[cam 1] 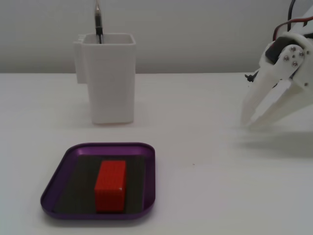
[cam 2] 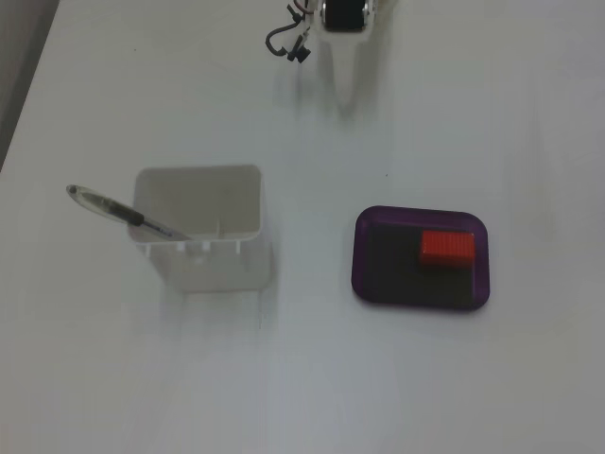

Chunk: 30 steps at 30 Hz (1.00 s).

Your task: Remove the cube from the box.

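Note:
The small bright red cube [cam 1: 110,185] lies on the dark bottom of the shallow purple box [cam 1: 149,161], a little right of its middle. From above, in the other fixed view, the cube [cam 2: 447,248] sits toward the upper right of the box [cam 2: 364,276]. My white gripper [cam 1: 247,121] is far off at the right, pointing down at the table with its fingertips together and empty. In the view from above it [cam 2: 346,93] is at the top edge, well away from the box.
A tall white square container [cam 1: 112,83] stands behind the box with a pen [cam 1: 98,19] in it. From above, the container [cam 2: 203,255] and pen [cam 2: 123,214] are left of the box. The white table [cam 1: 210,196] surrounds everything.

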Tool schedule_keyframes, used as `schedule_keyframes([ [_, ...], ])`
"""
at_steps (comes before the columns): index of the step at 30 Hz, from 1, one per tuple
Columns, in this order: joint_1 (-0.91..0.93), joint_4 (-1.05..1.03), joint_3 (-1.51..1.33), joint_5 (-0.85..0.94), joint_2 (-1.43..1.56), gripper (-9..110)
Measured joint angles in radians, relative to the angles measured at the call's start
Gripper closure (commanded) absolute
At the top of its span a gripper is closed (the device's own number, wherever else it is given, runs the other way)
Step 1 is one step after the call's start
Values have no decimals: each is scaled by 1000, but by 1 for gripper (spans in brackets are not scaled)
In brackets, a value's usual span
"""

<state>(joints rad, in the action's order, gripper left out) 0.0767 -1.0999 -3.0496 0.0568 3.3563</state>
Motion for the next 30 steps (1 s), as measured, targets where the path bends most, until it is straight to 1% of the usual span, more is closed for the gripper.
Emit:
schedule_keyframes([
  [6,0,92,133,0,-2,101],
  [10,-34,158,207,0,-81,98],
  [12,-57,169,261,-9,-193,96],
  [16,-97,172,434,-84,-497,91],
  [23,-272,161,847,-204,-1046,80],
  [27,-339,106,1124,-288,-1325,78],
  [30,-373,72,1339,-313,-1526,78],
])
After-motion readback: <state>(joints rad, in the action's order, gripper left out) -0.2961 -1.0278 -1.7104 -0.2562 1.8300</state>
